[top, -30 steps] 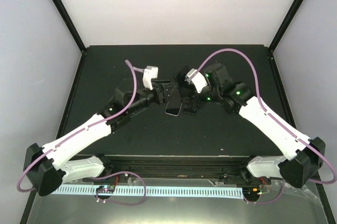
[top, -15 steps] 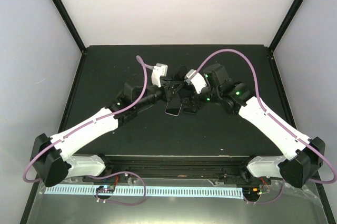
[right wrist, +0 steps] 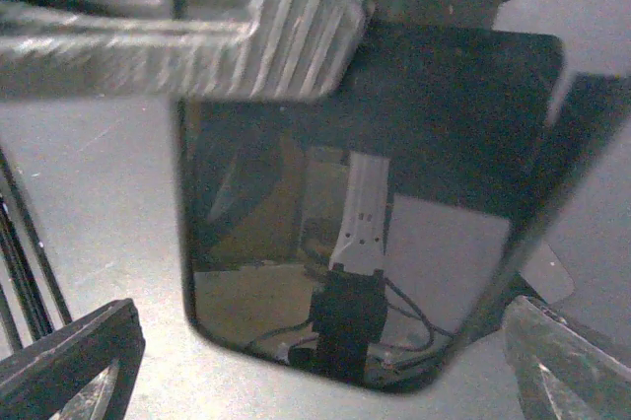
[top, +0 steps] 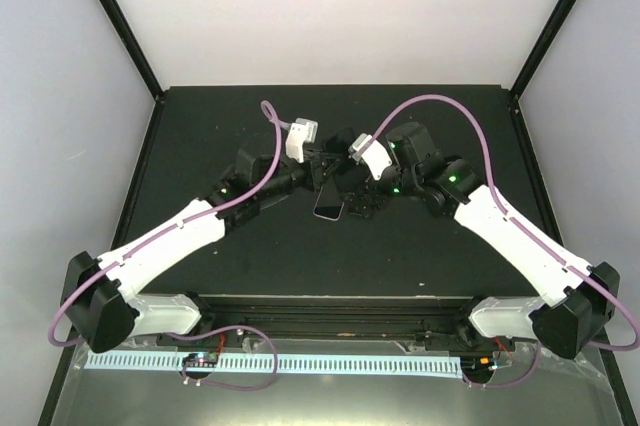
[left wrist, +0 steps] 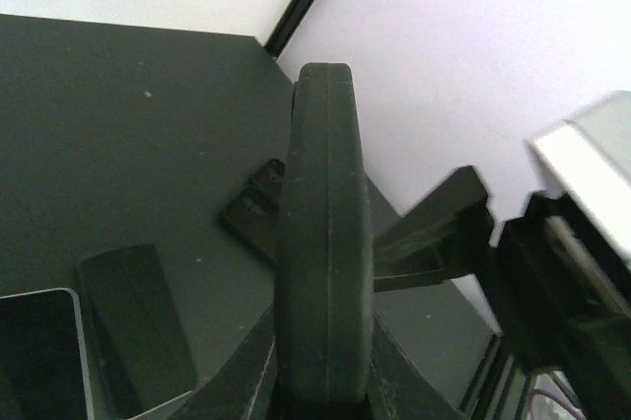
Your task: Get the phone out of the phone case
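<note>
Only my left wrist view showed my left claw [left wrist: 325, 385] clamped on the black rubbery phone case [left wrist: 325, 193], edge-on, contents unseen; my right claw [right wrist: 320, 361] gaped wide, empty.

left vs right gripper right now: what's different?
The left gripper is clamped on the phone and holds it up on edge. The right gripper stands wide open and holds nothing.
The left gripper presses both faces of the phone, while the right gripper's fingers straddle the glossy screen with a gap on each side.
Shared: both appear to meet at the same phone, mid-table.
</note>
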